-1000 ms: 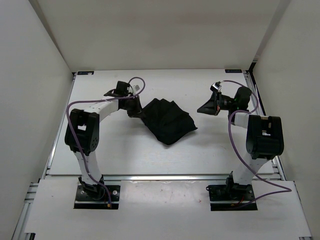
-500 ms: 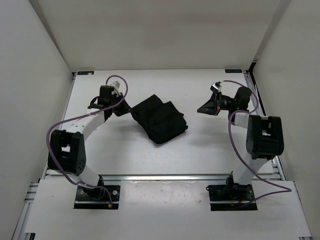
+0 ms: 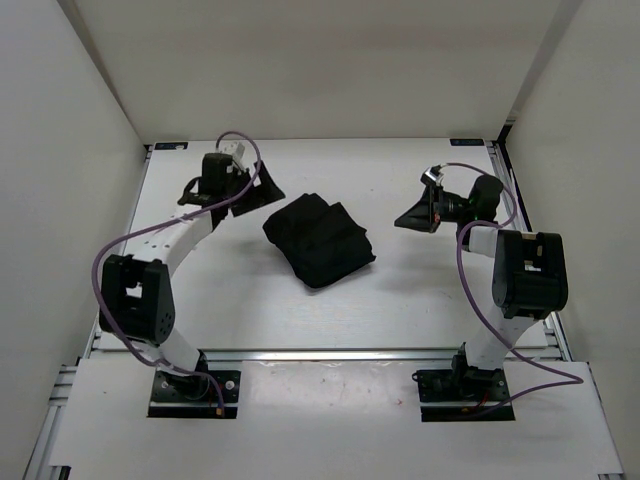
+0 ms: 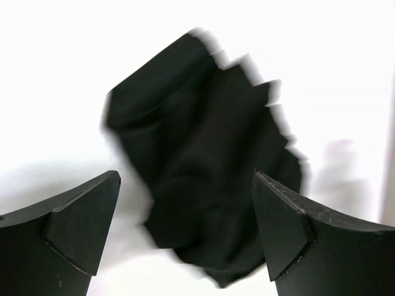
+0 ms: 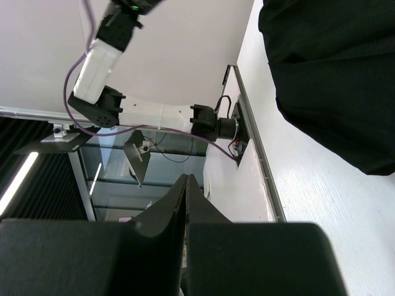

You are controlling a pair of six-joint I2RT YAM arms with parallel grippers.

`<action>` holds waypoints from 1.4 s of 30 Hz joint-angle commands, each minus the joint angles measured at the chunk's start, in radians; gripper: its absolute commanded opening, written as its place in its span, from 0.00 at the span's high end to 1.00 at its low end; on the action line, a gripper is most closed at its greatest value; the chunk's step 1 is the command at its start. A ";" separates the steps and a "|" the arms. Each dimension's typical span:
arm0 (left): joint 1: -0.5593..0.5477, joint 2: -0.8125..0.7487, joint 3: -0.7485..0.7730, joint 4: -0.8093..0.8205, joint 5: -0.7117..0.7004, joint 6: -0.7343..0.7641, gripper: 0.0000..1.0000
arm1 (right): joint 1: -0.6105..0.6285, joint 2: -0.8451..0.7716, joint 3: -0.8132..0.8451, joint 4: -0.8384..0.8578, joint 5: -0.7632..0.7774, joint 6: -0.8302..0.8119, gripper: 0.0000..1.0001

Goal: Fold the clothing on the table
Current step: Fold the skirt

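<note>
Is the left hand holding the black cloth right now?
No: the left hand is wide open, with the clothing lying free on the table beyond its fingers.

The left arm (image 3: 168, 240) rises from its base at the lower left of the top view, elbow bent at mid-left, forearm reaching toward the upper left. The left gripper (image 3: 266, 188) points right — jaws spread wide, nothing between them. The right arm (image 3: 528, 272) stands folded at the right. The right gripper (image 3: 408, 216) points left, its fingers (image 5: 166, 213) pressed together — empty.
</note>
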 commanded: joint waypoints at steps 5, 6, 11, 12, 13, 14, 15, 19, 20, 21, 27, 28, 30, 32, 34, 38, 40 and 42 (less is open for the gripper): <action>0.024 0.043 0.099 0.186 0.461 -0.103 0.01 | -0.010 -0.023 -0.009 0.032 -0.183 -0.008 1.00; 0.016 0.053 0.099 0.189 0.508 -0.123 0.02 | -0.007 -0.020 -0.007 0.036 -0.185 -0.011 1.00; -0.063 0.233 0.202 0.075 0.580 -0.065 0.03 | -0.010 -0.010 -0.004 0.029 -0.185 -0.008 1.00; -0.077 0.267 0.243 0.059 0.555 -0.055 0.02 | -0.008 -0.012 -0.001 0.033 -0.183 -0.008 1.00; -0.083 0.281 0.255 0.039 0.535 -0.029 0.03 | -0.001 -0.015 0.000 0.029 -0.188 -0.009 1.00; -0.096 0.318 0.292 0.011 0.524 -0.018 0.03 | 0.001 -0.015 -0.001 0.029 -0.188 -0.014 1.00; -0.103 0.352 0.326 -0.013 0.520 -0.012 0.03 | -0.003 -0.017 -0.003 0.027 -0.185 -0.016 1.00; -0.116 0.424 0.415 -0.052 0.498 0.016 0.03 | 0.006 -0.021 -0.013 0.000 -0.186 -0.033 1.00; -0.120 0.445 0.420 -0.059 0.478 0.025 0.04 | 0.009 -0.015 -0.015 -0.005 -0.186 -0.036 1.00; -0.122 0.446 0.420 -0.058 0.477 0.028 0.04 | 0.012 -0.015 -0.016 -0.008 -0.186 -0.037 1.00; -0.100 0.499 0.372 -0.128 0.379 0.122 0.07 | 0.044 -0.033 -0.036 -0.037 -0.188 -0.045 1.00; -0.102 0.507 0.369 -0.135 0.365 0.136 0.08 | 0.062 -0.036 -0.041 -0.040 -0.186 -0.045 1.00; -0.099 0.504 0.372 -0.130 0.348 0.134 0.10 | 0.070 -0.040 -0.058 -0.031 -0.186 -0.052 1.00; -0.099 0.469 0.372 -0.087 0.343 0.131 0.08 | 0.066 -0.034 -0.056 -0.031 -0.189 -0.051 1.00; -0.102 0.418 0.374 -0.032 0.339 0.096 0.07 | 0.058 -0.032 -0.055 -0.033 -0.185 -0.051 1.00; -0.061 0.305 0.372 0.185 0.400 -0.049 0.04 | 0.064 -0.030 -0.044 -0.033 -0.188 -0.052 1.00; -0.031 0.288 0.361 0.230 0.481 -0.138 0.07 | 0.064 -0.033 -0.043 -0.036 -0.180 -0.054 1.00; -0.004 0.256 0.323 0.234 0.506 -0.168 0.14 | 0.069 -0.032 -0.044 -0.031 -0.180 -0.052 1.00</action>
